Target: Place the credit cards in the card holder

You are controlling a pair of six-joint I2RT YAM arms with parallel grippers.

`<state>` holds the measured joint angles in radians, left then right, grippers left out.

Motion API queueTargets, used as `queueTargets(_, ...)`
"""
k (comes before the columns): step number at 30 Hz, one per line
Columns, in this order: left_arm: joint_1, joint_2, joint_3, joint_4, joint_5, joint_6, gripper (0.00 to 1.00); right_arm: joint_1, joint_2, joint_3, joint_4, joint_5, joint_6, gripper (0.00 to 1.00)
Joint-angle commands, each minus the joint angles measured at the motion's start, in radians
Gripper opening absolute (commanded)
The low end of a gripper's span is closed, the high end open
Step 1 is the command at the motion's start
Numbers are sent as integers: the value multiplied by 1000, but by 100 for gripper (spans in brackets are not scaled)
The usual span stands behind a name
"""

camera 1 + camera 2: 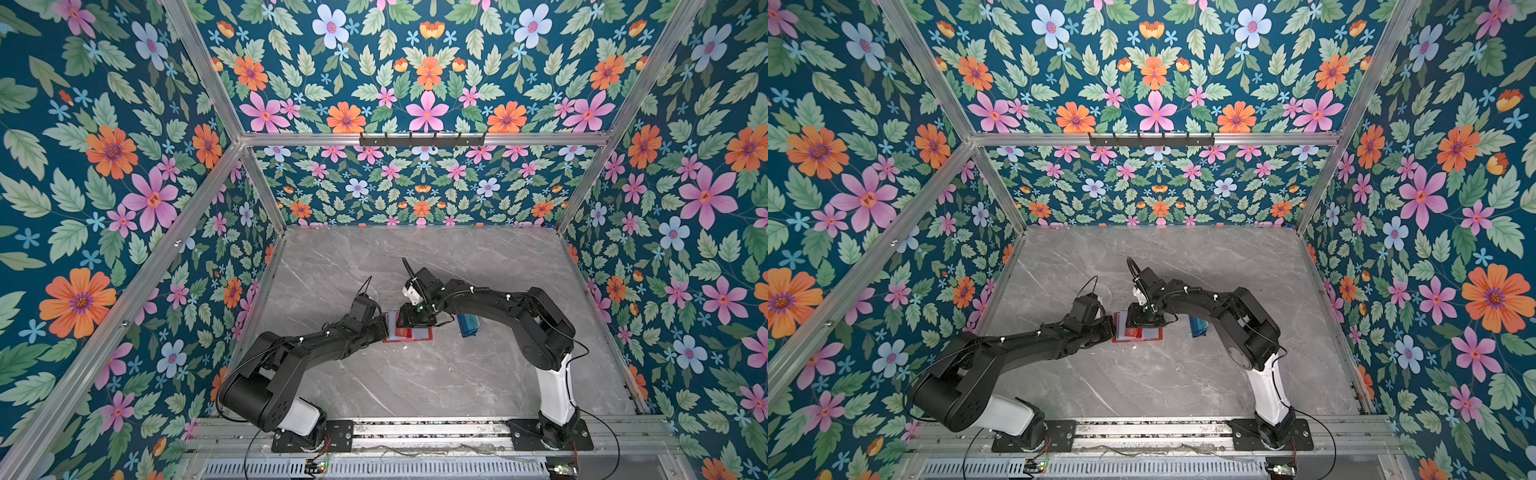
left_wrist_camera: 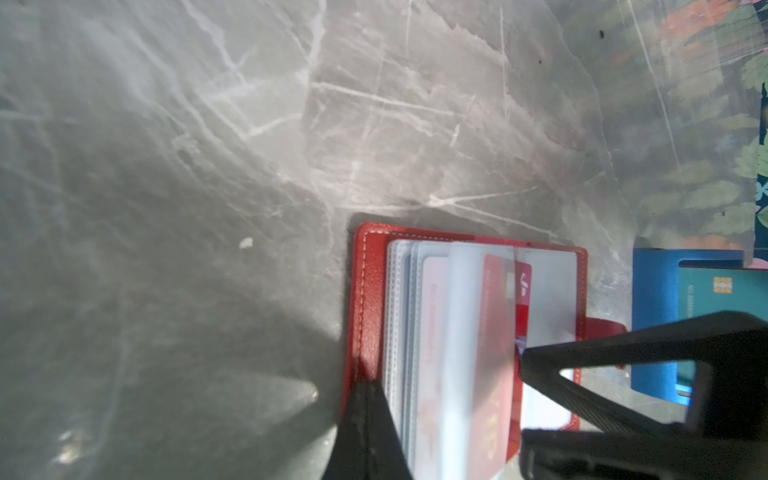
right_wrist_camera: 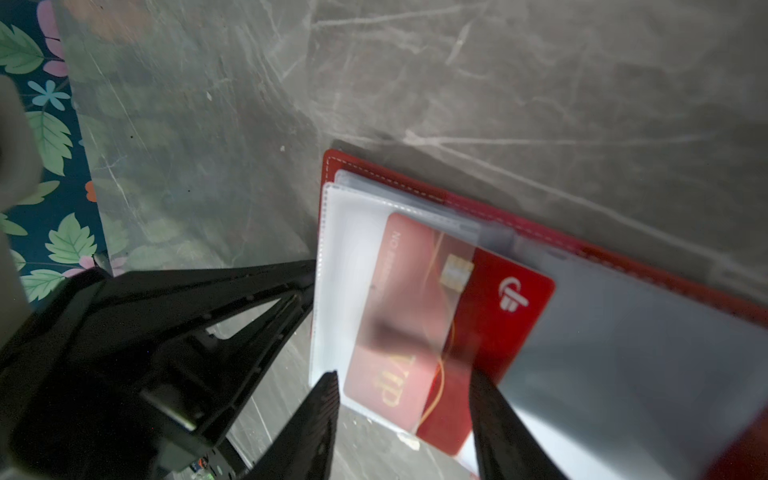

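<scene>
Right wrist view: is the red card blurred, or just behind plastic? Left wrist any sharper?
In the right wrist view the red card is crisp at its bare logo end, milky under the clear sleeve; in the left wrist view stitching on the card holder is sharp, the sleeves smeared, pale glare on the table.

Wallet (image 1: 419, 335) lies open on the table (image 1: 415, 374), a card (image 3: 490, 316) half inside a sleeve (image 3: 353, 257). Tray (image 1: 467, 326) sits just right of it, second card (image 2: 706, 291) inside.
</scene>
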<state>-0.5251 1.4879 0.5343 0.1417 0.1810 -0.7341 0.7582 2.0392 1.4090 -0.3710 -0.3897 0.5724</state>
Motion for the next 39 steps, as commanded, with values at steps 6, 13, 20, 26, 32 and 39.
queueTargets(6,-3,11,-7,-108,-12,5,0,1,-86,-47,-22,123,-3,46)
queueTargets(13,-3,4,-7,-111,-14,5,0,1,-103,-35,-103,232,-2,27)
queueTargets(20,-4,-1,-5,-117,-17,5,0,6,-35,41,-199,260,-11,0)
queueTargets(26,-3,-1,-4,-119,-19,7,0,7,12,81,-235,251,-18,0)
queueTargets(32,-3,1,-3,-119,-18,9,0,12,62,125,-269,238,-22,0)
queueTargets(39,-4,-1,-5,-122,-20,12,0,17,113,167,-294,206,-28,13)
